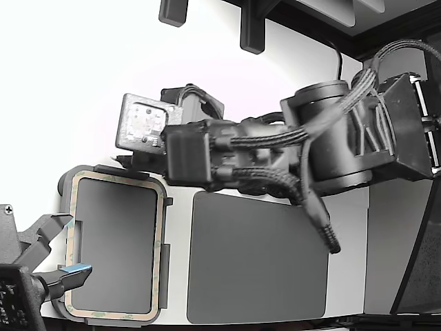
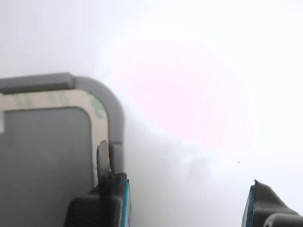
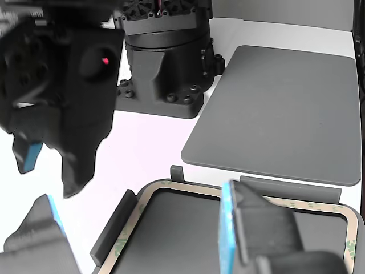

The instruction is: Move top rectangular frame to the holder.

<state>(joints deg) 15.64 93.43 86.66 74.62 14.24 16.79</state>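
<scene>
The top rectangular frame (image 1: 160,227), a thin beige ring with greenish smudges, lies flat inside the grey holder (image 1: 63,185) at the exterior view's lower left. Its rounded corner (image 2: 98,109) and the holder's rim (image 2: 115,106) fill one side of the wrist view. My gripper (image 2: 182,198) stands wide open at that corner. A thin metal blade on one finger (image 2: 102,163) rests at the frame's outer edge, just inside the rim. The other finger (image 2: 265,205) hangs over bare white table. In the exterior view my gripper (image 1: 131,162) sits at the holder's far edge, mostly hidden under the wrist.
A dark grey rounded mat (image 1: 258,258) lies next to the holder on the white table (image 1: 83,83). A second gripper with blue pads (image 1: 69,274) hovers open over the frame's near corner. The arm's black base (image 3: 165,63) stands behind the mat (image 3: 279,108).
</scene>
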